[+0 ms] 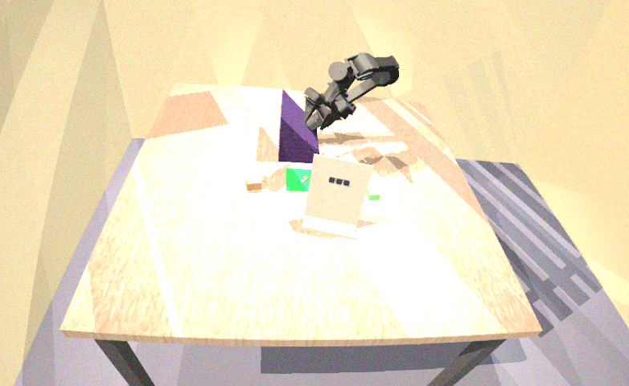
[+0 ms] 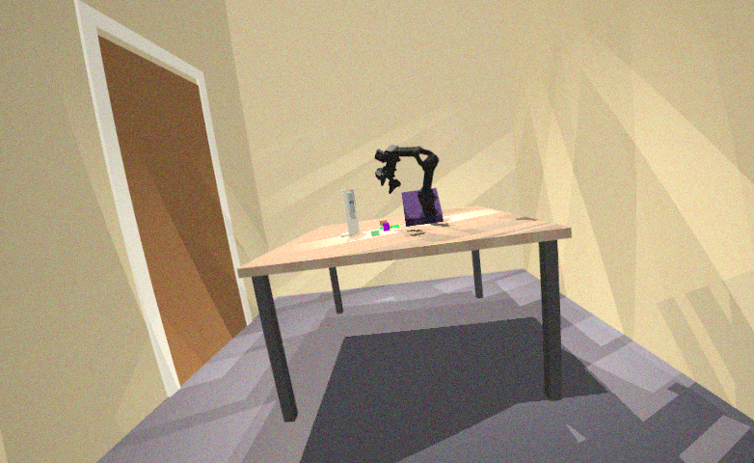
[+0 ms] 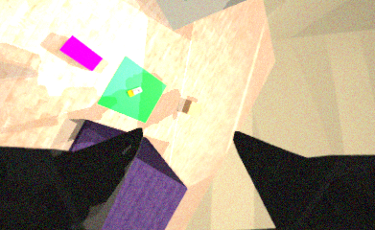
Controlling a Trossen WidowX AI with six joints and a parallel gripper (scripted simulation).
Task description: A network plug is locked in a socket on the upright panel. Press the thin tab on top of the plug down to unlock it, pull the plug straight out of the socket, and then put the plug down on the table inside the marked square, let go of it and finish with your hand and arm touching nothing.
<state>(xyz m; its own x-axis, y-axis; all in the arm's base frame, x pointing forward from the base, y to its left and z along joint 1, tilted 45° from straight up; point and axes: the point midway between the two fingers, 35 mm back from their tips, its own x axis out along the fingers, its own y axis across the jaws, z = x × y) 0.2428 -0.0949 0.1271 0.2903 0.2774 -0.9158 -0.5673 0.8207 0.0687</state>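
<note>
The room has yellow walls, a brown door and a grey floor, and in the middle stands a wooden table [image 2: 484, 231] with dark legs. The tool [image 3: 187, 139] hangs high above the back part of the table, over a purple block [image 1: 293, 131]. Its two fingers are spread almost as wide as they can go, and nothing is between them. It seems to touch nothing, though from the top view it is close to the purple block and I cannot be fully sure.

Below it, the plug [image 3: 134, 92], small and yellow-white, lies on the table inside the green marked square [image 3: 128, 103]. Beside the square stands the upright panel [image 1: 337, 200] with its row of dark sockets [image 1: 339, 180]; no plug is seen in them. A magenta piece [image 3: 81, 53] and a small brown block [image 1: 253, 183] lie near.

So I judge the task is nearly finished or finished: unlocking, pulling and placing look done, and the plug is released. What remains, at most, is for the arm to stay free.

The plug is very small, so its tab I cannot make out. In the wrist view the fingers are cut off by the frame.
</note>
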